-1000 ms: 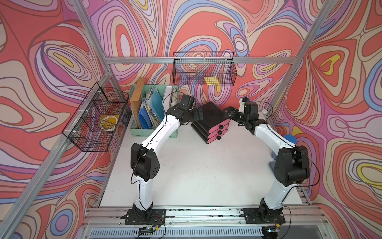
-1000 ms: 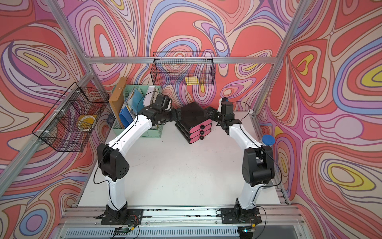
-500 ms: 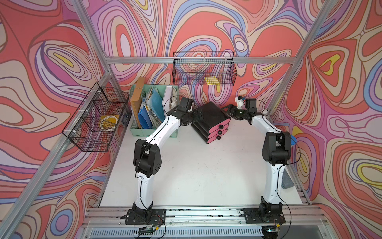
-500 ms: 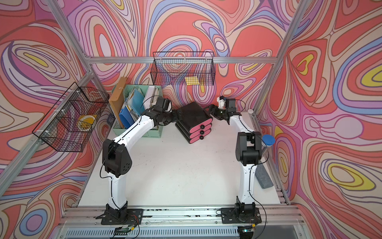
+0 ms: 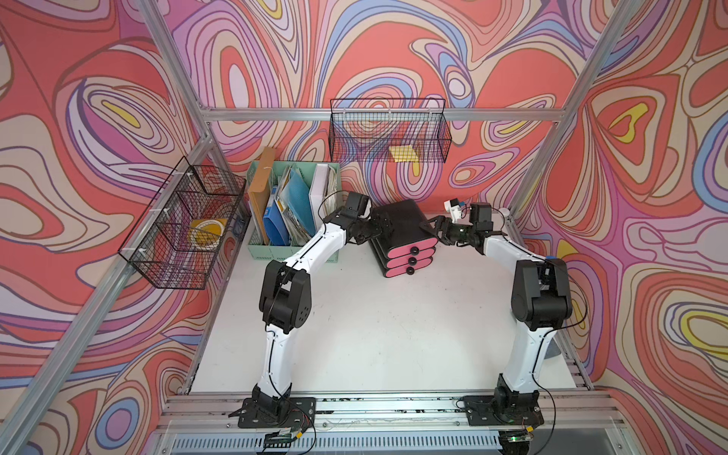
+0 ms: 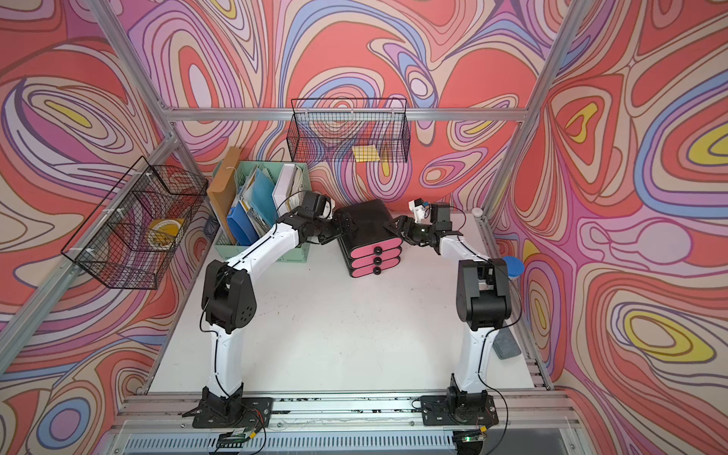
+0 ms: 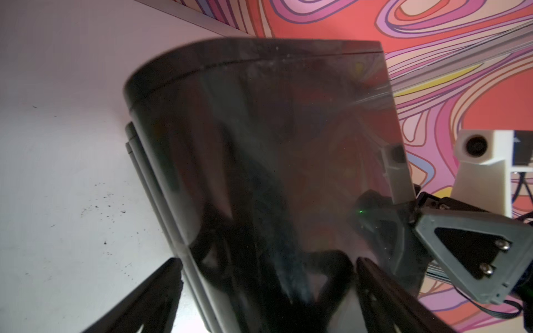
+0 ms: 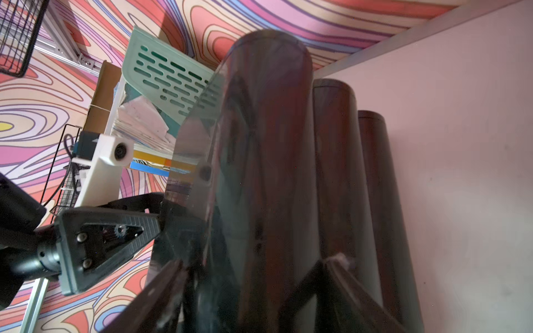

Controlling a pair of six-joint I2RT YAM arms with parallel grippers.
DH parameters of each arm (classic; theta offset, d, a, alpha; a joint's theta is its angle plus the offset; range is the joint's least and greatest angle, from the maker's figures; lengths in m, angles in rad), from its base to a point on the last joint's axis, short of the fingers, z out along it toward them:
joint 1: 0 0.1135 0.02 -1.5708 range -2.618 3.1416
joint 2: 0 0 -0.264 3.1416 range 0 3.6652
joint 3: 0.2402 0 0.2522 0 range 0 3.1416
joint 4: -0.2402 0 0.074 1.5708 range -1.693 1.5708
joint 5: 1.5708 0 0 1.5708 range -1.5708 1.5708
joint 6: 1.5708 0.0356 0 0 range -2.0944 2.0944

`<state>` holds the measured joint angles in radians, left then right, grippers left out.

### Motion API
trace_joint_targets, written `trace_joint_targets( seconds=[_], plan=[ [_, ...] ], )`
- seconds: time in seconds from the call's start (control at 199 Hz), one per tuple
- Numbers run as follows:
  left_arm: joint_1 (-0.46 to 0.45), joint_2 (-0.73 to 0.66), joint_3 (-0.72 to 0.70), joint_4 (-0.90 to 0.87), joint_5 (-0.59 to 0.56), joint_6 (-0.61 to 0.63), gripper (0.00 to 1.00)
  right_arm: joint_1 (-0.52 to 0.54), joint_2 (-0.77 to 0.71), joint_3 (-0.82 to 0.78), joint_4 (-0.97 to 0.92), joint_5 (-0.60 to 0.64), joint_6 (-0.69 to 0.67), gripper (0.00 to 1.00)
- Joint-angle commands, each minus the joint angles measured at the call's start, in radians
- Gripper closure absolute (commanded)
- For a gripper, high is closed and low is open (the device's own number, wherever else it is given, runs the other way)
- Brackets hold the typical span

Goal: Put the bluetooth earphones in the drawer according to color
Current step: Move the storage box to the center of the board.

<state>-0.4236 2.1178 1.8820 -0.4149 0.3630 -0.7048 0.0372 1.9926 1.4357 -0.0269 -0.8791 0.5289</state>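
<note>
Your left arm (image 5: 320,247) climbs from its base at the near edge, folds at the elbow and sends its white forearm forward and inward. Your right arm (image 5: 506,248) mirrors it from the other side, so the two wrists point at each other across the far middle of the workspace. Your left gripper (image 5: 377,231) slants downward with its jaws spread wide, and both fingers (image 7: 155,291) show in its wrist view. Your right gripper (image 5: 436,230) faces it, apart from it, with its jaws also parted. The black drawer stack is between them, but you cannot tell from these views whether they press on it.
</note>
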Motion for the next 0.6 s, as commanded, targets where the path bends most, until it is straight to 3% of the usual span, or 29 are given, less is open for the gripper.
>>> trace_joint_targets(
  seconds=[0.0, 0.597],
  plan=[
    [-0.009, -0.067, -0.096, 0.018, 0.034, -0.002, 0.04, 0.04, -0.079, -0.087, 0.054, -0.045, 0.007, 0.25],
    [-0.085, -0.474, -0.642, 0.18, 0.057, -0.027, 0.06, 0.194, -0.404, -0.465, 0.108, 0.077, 0.026, 0.25]
  ],
)
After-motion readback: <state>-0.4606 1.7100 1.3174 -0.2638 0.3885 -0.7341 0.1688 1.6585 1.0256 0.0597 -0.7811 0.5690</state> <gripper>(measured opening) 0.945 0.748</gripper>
